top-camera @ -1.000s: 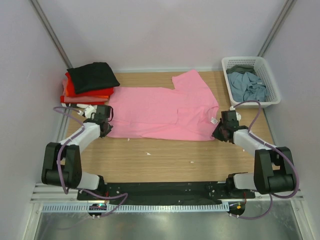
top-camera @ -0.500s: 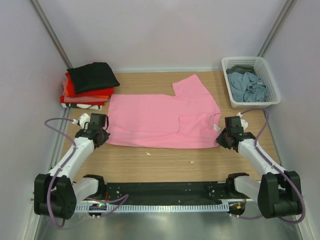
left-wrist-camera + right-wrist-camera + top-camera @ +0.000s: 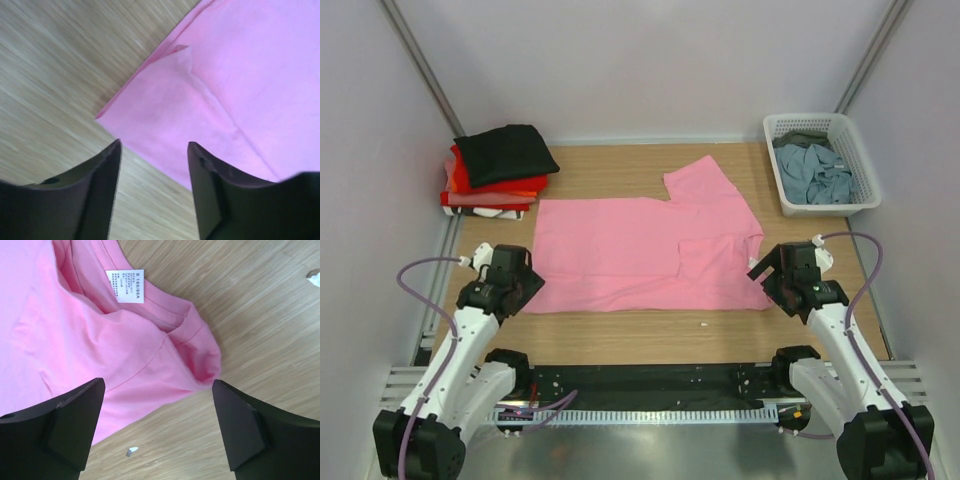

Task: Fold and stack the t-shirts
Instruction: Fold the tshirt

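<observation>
A bright pink t-shirt (image 3: 640, 255) lies spread flat across the middle of the wooden table, one sleeve pointing to the back. My left gripper (image 3: 524, 290) hovers at its near left corner (image 3: 125, 120), open, with nothing between the jaws (image 3: 154, 145). My right gripper (image 3: 768, 280) is open at the near right corner, over the collar end, where the white neck tag (image 3: 126, 285) shows; nothing sits between its jaws (image 3: 158, 381). Folded shirts are stacked at the back left: black (image 3: 505, 152) on top, then red (image 3: 468, 180) and orange (image 3: 492, 197).
A white lattice basket (image 3: 861, 150) at the back right holds a grey-blue shirt (image 3: 815, 175) and a dark olive one (image 3: 805, 138). Small white scraps (image 3: 703, 324) lie on the wood near the shirt's front edge. Walls enclose the table on three sides.
Both arms drew back toward the near edge, pulling the pink shirt's front edge with them. Both grippers then opened and let go of the cloth.
</observation>
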